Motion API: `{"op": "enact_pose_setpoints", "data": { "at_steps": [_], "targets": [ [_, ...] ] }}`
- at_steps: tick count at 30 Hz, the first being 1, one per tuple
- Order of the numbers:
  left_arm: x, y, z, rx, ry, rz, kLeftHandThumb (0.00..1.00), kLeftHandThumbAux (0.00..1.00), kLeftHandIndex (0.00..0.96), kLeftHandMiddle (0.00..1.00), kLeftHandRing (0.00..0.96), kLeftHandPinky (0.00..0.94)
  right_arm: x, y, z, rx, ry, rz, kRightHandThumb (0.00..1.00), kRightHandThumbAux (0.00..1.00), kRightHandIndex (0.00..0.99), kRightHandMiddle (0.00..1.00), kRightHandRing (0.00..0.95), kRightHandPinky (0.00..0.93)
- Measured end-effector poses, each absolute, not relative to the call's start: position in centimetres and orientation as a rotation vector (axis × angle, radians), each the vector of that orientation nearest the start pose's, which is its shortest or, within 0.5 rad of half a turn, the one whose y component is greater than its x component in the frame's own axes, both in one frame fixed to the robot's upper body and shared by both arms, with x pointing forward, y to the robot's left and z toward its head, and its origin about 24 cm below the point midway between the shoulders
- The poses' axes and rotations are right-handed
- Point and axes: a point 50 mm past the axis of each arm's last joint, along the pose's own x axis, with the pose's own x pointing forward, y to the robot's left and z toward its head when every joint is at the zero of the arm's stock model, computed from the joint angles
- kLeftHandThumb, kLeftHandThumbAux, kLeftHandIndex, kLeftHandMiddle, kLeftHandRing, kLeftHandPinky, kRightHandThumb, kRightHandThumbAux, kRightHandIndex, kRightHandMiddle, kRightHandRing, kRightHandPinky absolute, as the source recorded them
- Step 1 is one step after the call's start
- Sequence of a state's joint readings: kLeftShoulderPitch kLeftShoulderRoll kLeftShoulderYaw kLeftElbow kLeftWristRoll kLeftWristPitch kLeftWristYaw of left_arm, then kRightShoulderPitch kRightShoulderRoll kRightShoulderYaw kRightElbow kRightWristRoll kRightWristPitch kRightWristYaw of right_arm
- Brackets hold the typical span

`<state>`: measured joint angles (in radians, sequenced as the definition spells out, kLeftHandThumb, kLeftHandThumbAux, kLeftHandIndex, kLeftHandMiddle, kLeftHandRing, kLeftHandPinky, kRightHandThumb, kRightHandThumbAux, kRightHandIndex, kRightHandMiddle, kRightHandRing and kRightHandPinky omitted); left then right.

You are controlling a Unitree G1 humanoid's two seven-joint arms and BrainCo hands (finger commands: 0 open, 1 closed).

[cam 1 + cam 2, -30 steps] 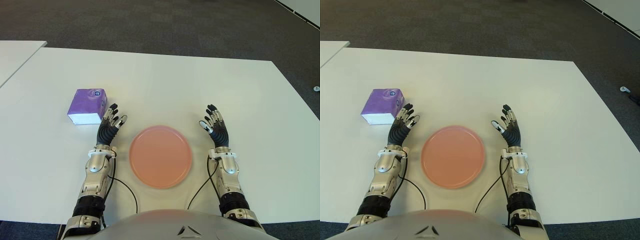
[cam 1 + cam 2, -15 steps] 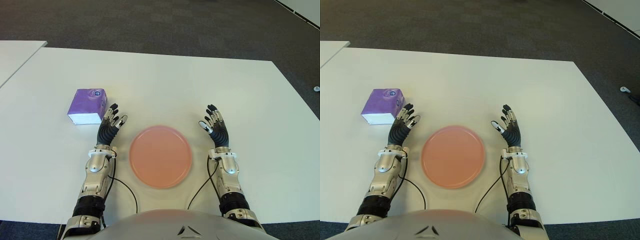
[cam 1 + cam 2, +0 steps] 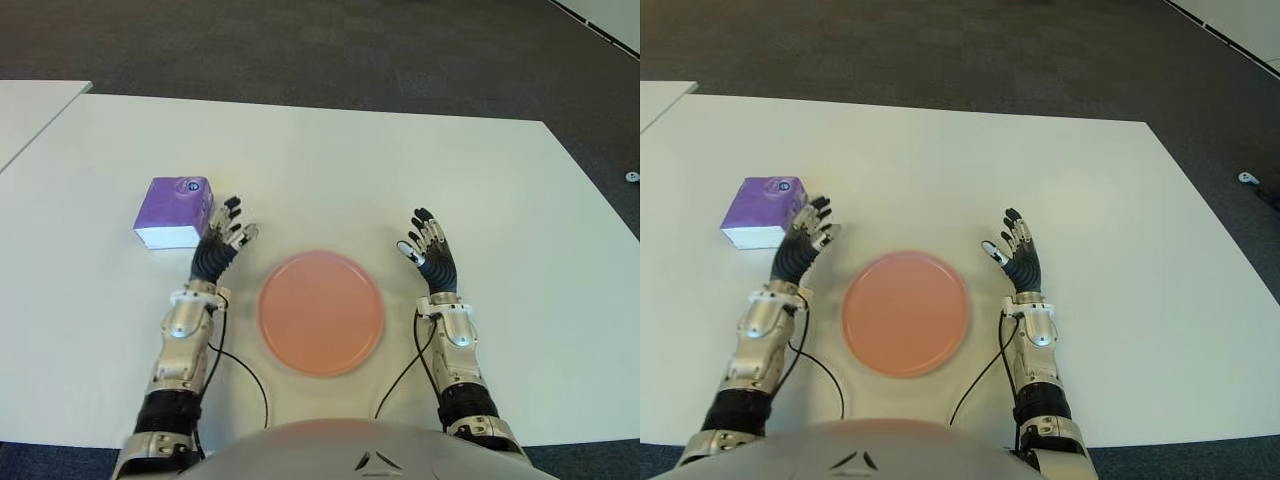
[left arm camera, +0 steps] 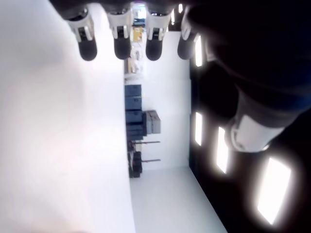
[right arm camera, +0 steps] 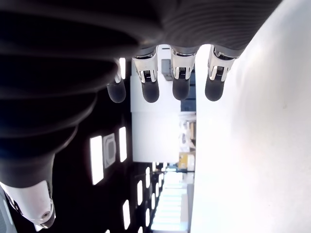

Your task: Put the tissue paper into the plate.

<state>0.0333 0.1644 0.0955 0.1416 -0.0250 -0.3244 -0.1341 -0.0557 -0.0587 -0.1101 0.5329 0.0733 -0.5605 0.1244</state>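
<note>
A purple tissue pack [image 3: 174, 210] with a white front edge lies on the white table [image 3: 330, 170], at the left. A round pink plate [image 3: 321, 312] sits near the table's front, between my two hands. My left hand [image 3: 222, 243] is open, fingers spread, just right of the tissue pack and apart from it. To the right of the plate my right hand [image 3: 431, 254] is open and holds nothing. Both wrist views show straight fingers [image 4: 121, 46] with nothing in them.
A second white table's corner [image 3: 30, 115] shows at the far left, separated by a gap. Dark carpet [image 3: 300, 45] lies beyond the table's far edge. Thin black cables [image 3: 245, 375] run from both wrists toward my body.
My left hand has moved up and slightly left, closer to the tissue pack. The right hand, plate and pack have not moved.
</note>
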Motion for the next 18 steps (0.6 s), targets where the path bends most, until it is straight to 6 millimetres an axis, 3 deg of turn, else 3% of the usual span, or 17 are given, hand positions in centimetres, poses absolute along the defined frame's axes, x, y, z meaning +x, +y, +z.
{"op": "enact_pose_setpoints", "data": {
  "at_steps": [6,11,14,18],
  "targets": [
    [26.6,22.4,12.6,0.488,-0.504,-0.126,0.085,0.519,0.0,0.0,0.0,0.0,24.7,-18.2,-1.0,0.0,-0.087,-0.003,0.0,0.625,0.0,0.0,0.0,0.0],
    [27.6,22.3,18.6,0.677,-0.744,-0.171,0.137,0.521,0.0,0.0,0.0,0.0,25.2,-18.1,-1.0,0.0,-0.092,0.002,0.0,0.619,0.0,0.0,0.0,0.0],
    [27.8,22.0,20.5,0.737,-0.827,-0.192,0.16,0.526,0.0,0.0,0.0,0.0,25.6,-18.0,-0.9,-0.002,-0.097,0.015,0.0,0.615,0.0,0.0,0.0,0.0],
    [28.5,21.8,21.2,0.829,-0.854,-0.224,0.214,0.519,0.0,0.0,0.0,0.0,26.1,-17.8,-0.8,-0.007,-0.105,0.028,0.0,0.616,0.0,0.0,0.0,0.0]
  ]
}}
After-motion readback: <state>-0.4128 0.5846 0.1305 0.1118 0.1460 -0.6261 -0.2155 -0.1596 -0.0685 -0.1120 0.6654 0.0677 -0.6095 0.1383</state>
